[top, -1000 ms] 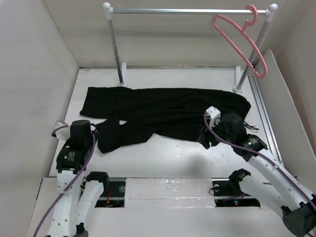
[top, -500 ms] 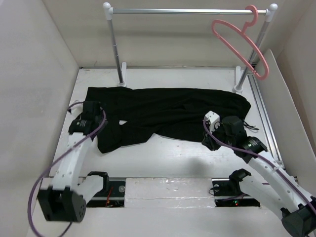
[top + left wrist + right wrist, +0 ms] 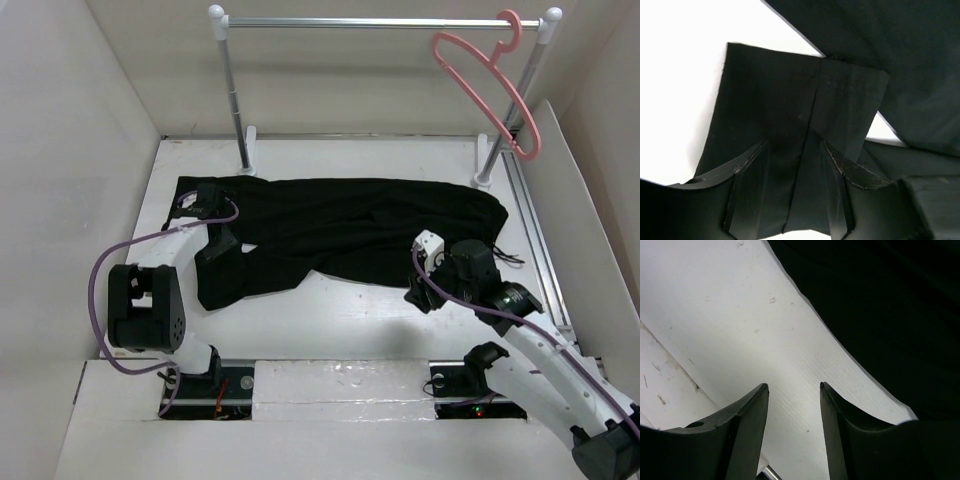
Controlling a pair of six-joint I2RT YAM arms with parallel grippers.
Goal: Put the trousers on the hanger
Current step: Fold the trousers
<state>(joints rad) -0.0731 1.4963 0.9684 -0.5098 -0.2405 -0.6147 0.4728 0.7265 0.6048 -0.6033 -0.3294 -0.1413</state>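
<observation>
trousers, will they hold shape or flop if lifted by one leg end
Probably floppy: the trousers lie flat in soft folds, so a lifted end would likely drape and drag the rest. A push would probably bunch the thin cloth rather than slide it whole across the table.

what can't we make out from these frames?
Left wrist view: the open left claw hangs over a hem of the plain black soft-fabric trousers; touching or not, unclear.
Top view: that claw's tips are lost, black on black.
Right wrist view: trousers are one dark mass, cut off by top and right edges.
Thin pink plastic hanger: in neither wrist view.
</observation>
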